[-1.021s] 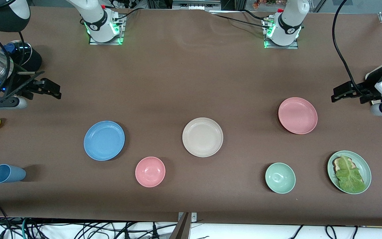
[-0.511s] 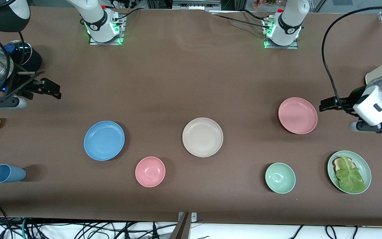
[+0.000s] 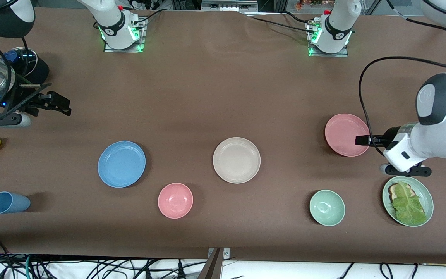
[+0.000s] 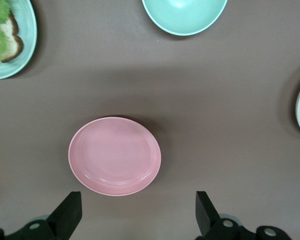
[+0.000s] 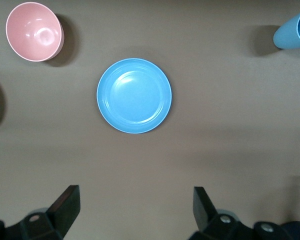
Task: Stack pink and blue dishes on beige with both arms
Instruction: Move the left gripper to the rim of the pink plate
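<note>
While the right gripper [image 3: 58, 104] waits as before with its fingers apart over the right arm's end of the table, the left gripper [image 3: 362, 140] has moved to the edge of the flat round pink plastic plate [image 3: 347, 135], fingers apart and empty. The light blue round plate [image 3: 121, 164] and beige round plate [image 3: 236, 159] lie apart, both empty. A green plate [image 3: 427, 193] holds toast with lettuce [image 3: 407, 203].
</note>
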Controlling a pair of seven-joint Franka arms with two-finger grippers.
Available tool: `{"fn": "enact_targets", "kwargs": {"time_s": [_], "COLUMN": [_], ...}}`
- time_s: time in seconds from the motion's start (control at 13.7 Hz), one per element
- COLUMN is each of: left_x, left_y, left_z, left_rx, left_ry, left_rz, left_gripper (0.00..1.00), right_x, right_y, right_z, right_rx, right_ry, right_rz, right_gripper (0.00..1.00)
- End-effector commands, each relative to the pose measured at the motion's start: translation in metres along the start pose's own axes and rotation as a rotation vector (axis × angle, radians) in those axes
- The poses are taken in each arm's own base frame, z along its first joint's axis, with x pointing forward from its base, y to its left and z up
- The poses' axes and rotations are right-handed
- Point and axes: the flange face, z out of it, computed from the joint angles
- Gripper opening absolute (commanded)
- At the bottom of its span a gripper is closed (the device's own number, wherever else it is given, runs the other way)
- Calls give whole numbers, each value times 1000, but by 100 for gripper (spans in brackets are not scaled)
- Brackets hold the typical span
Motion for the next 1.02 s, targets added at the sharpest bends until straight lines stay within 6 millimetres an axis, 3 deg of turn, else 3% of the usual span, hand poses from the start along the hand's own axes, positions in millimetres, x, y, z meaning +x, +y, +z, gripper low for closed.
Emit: {"fn": "enact_targets", "kwargs": {"time_s": [0.0,0.15,0.29,0.44,0.58,0.73,0.95], "left_x": [6,17,22,23,21,11,-16], "left_y": [9,7,-7,-35,-65,-98,-121], "left_z": [4,40,63,84,105,118,124], "left_rx": [16,14,-5,-21,-53,-101,-94], "left_ry": [26,-37,-71,-84,-70,-50,-20], "left_rz": [5,-1,-7,-39,51,108,140], "left_gripper": [100,100,100,100,100,100,100], "right_x": [-1,-1,0,3,5,7,16], "right_y": [2,3,8,17,26,36,35], "right_z": [-4,-4,-2,-1,3,3,4], "right_rx": [16,11,8,6,4,4,-9], "right_ry": [-8,-6,-4,1,-5,8,63], "right_rz": [-5,-5,6,21,35,52,51], "right_gripper": [100,100,100,100,100,100,100]}}
